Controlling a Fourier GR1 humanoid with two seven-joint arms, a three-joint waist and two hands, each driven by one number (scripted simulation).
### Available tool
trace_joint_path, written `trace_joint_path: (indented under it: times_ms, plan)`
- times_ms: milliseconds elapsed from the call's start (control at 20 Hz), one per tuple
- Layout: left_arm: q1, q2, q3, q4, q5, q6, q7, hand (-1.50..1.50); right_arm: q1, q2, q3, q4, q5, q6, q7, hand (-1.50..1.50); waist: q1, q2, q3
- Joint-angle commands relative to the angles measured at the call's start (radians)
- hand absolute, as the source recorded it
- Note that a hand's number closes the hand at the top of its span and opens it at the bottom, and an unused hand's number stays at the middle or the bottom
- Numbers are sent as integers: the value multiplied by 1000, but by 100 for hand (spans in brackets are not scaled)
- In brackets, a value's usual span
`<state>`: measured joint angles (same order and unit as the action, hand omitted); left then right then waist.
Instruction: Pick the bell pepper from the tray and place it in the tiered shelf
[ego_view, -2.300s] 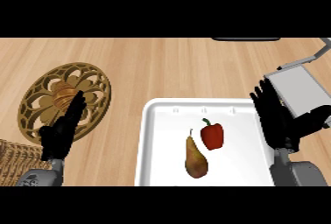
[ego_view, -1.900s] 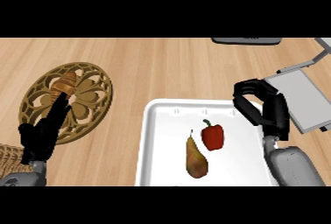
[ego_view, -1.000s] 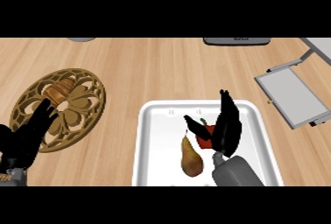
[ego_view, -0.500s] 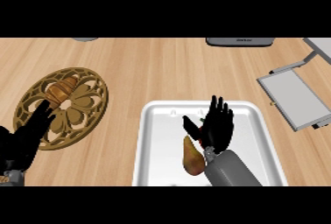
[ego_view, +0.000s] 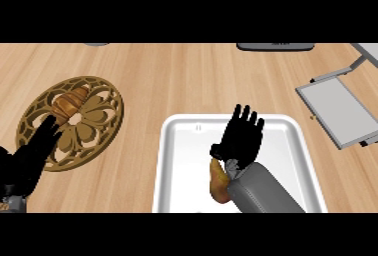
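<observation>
Presently, from the head view, I see the right hand (ego_view: 240, 137) spread flat over the middle of the white tray (ego_view: 295, 150), fingers straight and fanned wide, pointing toward the tray's far rim, with the thumb out to the view's left. I cannot see anything gripped in it. The grey forearm (ego_view: 262, 192) rises from the lower edge across the tray's near half.

The bell pepper does not show; the hand and forearm cover the part of the tray beneath them, so I cannot tell where it lies. A brown pear-like fruit (ego_view: 217, 182) lies in the tray just left of the forearm, partly hidden by it.

The left hand (ego_view: 28, 160) sits at the lower left, fingers straight and relaxed, overlapping the near edge of a round ornate wooden trivet (ego_view: 88, 120). A pastry (ego_view: 68, 103) rests on the trivet's far part.

The grey tiered shelf (ego_view: 336, 110) stands at the right edge, well apart from both hands.
</observation>
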<state>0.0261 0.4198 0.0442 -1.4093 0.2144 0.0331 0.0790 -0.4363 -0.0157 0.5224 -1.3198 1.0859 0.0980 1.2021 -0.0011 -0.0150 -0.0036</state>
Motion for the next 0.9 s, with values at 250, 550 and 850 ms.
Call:
trace_joint_path:
  times_ms: [250, 550, 850]
  plan:
    - [23, -3, 4, -16, -14, 0, 1, 0, 28, 2, -33, -84, 14, 252, 211, -150, -7, 8, 2]
    - [-22, -31, 11, 45, -25, 4, -34, 0, 37, 15, -57, -51, 57, 245, 176, -150, -5, 14, 2]
    - [3, -17, 21, -15, -21, -9, 4, 0, 61, 12, -95, -93, 80, 286, 134, -150, 1, 12, 3]
